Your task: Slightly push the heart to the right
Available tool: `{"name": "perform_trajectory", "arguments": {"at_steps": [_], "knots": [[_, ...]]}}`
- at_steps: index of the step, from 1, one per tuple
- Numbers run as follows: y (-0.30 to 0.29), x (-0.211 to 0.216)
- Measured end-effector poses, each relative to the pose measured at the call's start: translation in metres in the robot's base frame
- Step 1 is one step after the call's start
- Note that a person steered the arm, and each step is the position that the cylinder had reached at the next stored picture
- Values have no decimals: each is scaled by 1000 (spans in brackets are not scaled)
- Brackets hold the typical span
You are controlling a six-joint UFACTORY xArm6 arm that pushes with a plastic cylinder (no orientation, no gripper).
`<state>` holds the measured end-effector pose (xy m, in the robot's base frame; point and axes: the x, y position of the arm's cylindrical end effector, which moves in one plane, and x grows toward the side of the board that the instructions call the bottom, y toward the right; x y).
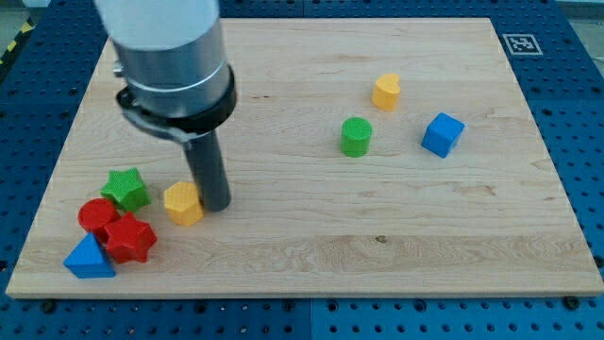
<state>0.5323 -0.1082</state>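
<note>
Two yellow blocks are on the wooden board. The yellow block (385,91) at the upper right looks like the heart. The other yellow block (182,202), at the lower left, looks like a pentagon or hexagon. My tip (216,205) rests on the board just right of this lower-left yellow block, touching or nearly touching it. The tip is far to the left of and below the heart-like block. The arm's grey body (170,57) fills the upper left of the view.
A green star (125,189), a red round block (96,215), a red star (129,237) and a blue triangle (90,258) cluster at the lower left. A green cylinder (356,137) and a blue cube (442,133) sit below the heart-like block.
</note>
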Motion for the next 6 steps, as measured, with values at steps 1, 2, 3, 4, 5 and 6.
{"name": "perform_trajectory", "arguments": {"at_steps": [1, 2, 3, 4, 5, 6], "knots": [[-14, 6], [-2, -8], [14, -81], [54, -154], [156, -181], [210, -169]]}}
